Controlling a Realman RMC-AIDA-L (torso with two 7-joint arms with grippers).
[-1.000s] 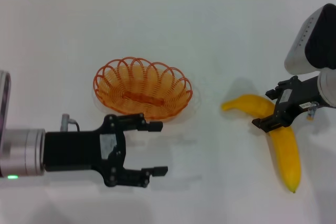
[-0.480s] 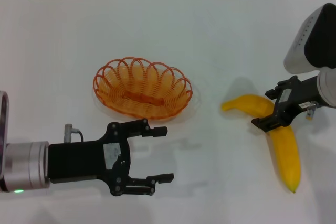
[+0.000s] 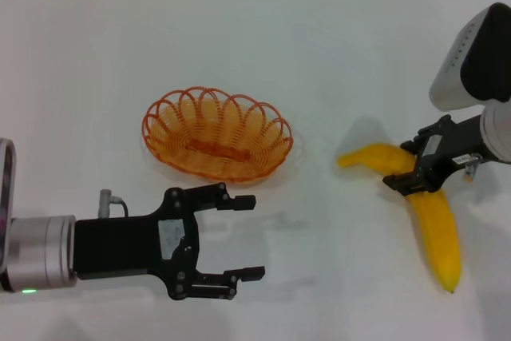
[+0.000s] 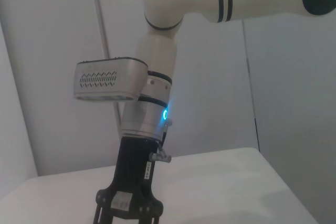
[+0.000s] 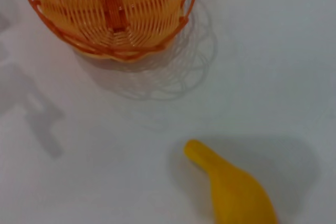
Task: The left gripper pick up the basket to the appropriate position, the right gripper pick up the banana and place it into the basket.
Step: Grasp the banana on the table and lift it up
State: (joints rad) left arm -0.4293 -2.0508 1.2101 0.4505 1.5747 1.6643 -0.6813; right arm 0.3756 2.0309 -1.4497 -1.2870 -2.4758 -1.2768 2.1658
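The right gripper (image 3: 409,175) is open over the middle of the banana (image 3: 435,229), whose long axis runs obliquely on the table, the basket (image 3: 217,135) well to its left, nearer the wide-open left gripper (image 3: 246,237).

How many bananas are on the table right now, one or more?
1. The banana lies on the white table, on the robot's right of the basket, with the right gripper open over its middle. None shows inside the basket, and no other is in view.
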